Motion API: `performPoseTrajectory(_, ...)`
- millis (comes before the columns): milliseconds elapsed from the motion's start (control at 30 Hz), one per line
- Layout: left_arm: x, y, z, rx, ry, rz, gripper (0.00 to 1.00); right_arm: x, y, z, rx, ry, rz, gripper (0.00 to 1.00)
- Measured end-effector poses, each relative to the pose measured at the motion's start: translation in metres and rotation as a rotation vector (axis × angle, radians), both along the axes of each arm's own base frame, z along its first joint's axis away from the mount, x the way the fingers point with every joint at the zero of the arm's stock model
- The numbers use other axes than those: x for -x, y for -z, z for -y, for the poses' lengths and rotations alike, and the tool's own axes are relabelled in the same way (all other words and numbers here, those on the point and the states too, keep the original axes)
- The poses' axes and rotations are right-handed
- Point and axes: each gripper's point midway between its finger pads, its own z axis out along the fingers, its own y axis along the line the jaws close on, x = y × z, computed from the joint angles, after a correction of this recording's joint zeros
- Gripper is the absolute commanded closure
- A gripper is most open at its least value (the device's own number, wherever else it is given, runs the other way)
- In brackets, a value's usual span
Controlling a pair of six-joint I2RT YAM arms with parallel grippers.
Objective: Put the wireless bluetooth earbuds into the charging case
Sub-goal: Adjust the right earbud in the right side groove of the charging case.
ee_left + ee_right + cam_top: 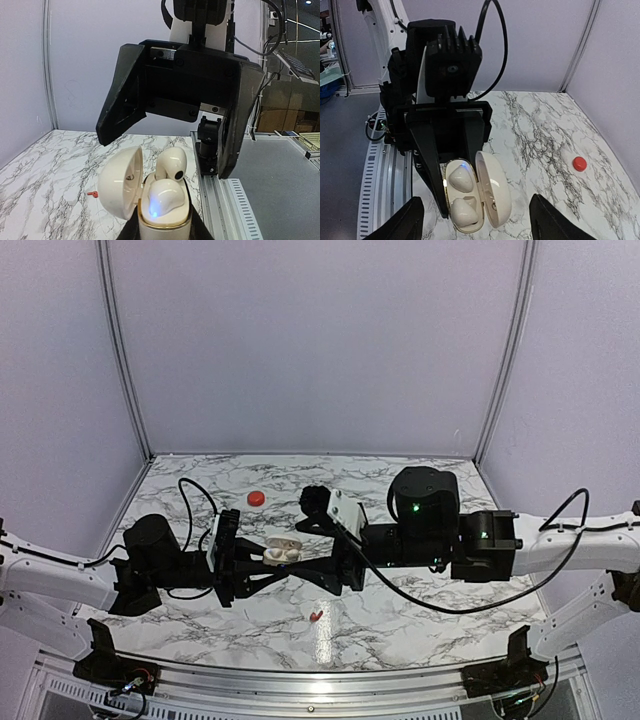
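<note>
The charging case (283, 549) is cream-white with a gold rim, not red, and its lid (120, 182) hangs open. My left gripper (165, 236) is shut on the case body (165, 222) and holds it above the table. One white earbud (162, 197) lies seated with a blue light on. The other earbud (172, 162) stands tilted up in its socket. My right gripper (475, 225) is open and empty, its fingers (120, 100) spread wide just over the case (462, 197). Both earbuds (459, 177) also show in the right wrist view.
A small red round object (256, 498) lies on the marble table behind the grippers; it also shows in the right wrist view (579, 163). A tiny red piece (316, 616) lies near the front edge. A metal rail (300, 680) runs along the front.
</note>
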Motion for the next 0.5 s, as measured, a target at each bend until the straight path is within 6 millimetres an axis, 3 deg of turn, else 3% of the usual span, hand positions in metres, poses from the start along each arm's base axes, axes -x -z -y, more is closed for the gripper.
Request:
performPoseTrajectory(200, 0.0, 0.0, 0.0, 0.0, 0.002, 0.0, 1.0, 0.006, -0.006, 0.001, -0.018, -0.047, -0.012, 0.28)
performPoseTrajectory(500, 0.0, 0.0, 0.0, 0.0, 0.002, 0.0, 1.0, -0.019, -0.012, 0.012, -0.047, -0.008, -0.05, 0.3)
